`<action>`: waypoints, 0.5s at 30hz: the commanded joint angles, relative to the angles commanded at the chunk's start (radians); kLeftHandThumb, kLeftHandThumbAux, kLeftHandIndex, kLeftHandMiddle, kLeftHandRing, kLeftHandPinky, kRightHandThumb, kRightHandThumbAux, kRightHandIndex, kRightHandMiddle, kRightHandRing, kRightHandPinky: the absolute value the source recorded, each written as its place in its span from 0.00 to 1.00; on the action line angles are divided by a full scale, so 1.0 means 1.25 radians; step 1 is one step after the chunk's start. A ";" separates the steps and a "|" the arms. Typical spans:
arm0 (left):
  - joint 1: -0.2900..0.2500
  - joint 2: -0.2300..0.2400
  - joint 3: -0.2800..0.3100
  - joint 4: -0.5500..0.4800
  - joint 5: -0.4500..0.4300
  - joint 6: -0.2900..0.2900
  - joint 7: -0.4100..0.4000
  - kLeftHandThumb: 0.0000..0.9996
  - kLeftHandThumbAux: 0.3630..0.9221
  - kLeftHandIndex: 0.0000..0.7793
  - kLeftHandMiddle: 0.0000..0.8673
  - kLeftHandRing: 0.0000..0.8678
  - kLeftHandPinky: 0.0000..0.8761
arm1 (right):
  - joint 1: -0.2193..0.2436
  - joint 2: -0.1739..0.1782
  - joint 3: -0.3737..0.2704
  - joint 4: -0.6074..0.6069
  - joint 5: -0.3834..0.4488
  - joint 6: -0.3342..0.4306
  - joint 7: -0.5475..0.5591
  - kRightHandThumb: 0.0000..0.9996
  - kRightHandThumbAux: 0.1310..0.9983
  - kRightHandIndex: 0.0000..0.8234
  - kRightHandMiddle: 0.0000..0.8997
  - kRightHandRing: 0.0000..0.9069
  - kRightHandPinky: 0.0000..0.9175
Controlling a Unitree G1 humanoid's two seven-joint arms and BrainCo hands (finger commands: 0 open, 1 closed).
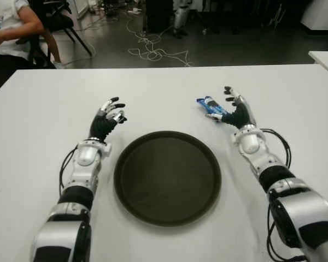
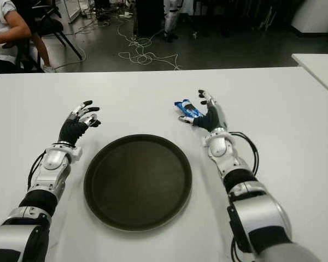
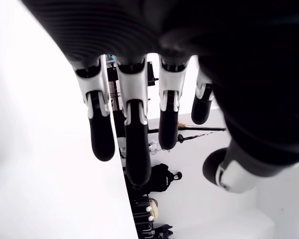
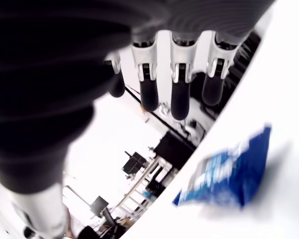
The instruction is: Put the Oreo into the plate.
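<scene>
Blue wrapper: the Oreo pack (image 1: 210,106) lies flat on the white table (image 1: 44,120), beyond the plate's (image 1: 167,177) far right rim.
Handling: probably light, crinkly, slippery; biscuits inside likely break, so pinch across its middle.
Right hand (image 1: 236,109): beside the pack, fingers spread, gripping nothing.
Left hand (image 1: 106,117): left of plate, relaxed, empty.

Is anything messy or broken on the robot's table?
Nothing looks broken or spilled. The blue Oreo pack lies flat on the table beside the open right hand, outside the empty plate. The left hand is open too.
</scene>
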 joint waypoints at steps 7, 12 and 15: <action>-0.004 0.000 0.000 0.009 -0.001 -0.003 -0.003 1.00 0.50 0.19 0.28 0.52 0.43 | -0.003 -0.003 0.022 0.007 -0.018 0.014 0.002 0.00 0.75 0.21 0.21 0.24 0.29; -0.004 0.000 0.000 0.009 -0.003 -0.003 -0.008 1.00 0.50 0.20 0.29 0.52 0.43 | -0.007 -0.004 0.040 0.007 -0.035 0.053 0.010 0.00 0.63 0.10 0.12 0.13 0.12; -0.005 0.000 0.000 0.012 -0.002 -0.007 -0.007 1.00 0.50 0.21 0.29 0.52 0.43 | -0.012 -0.006 0.060 0.012 -0.055 0.090 0.018 0.00 0.58 0.06 0.09 0.10 0.08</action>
